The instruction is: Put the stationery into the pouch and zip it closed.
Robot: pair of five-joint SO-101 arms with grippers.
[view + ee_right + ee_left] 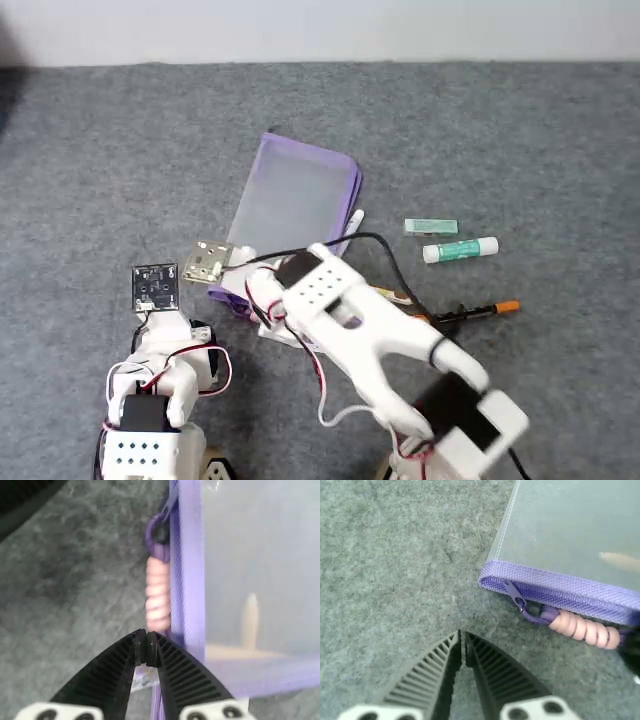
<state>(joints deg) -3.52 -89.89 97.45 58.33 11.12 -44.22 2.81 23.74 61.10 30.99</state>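
Purple pouch (295,195) lying flat on grey carpet (520,130); glue stick (460,250) lying near it, outside; left gripper (462,639) jaws pressing together near zipper slider (516,599); right gripper (146,645) jaws pressing together at beaded pull (158,597).

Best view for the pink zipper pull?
Left wrist view: zipper pull and slider lie side-on, unobstructed. Right wrist view shows it lengthwise, ending at the right fingers. High view: an arm lies over that pouch corner.

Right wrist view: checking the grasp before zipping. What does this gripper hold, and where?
The right gripper holds nothing; it is shut just at the free end of the beaded zipper pull.
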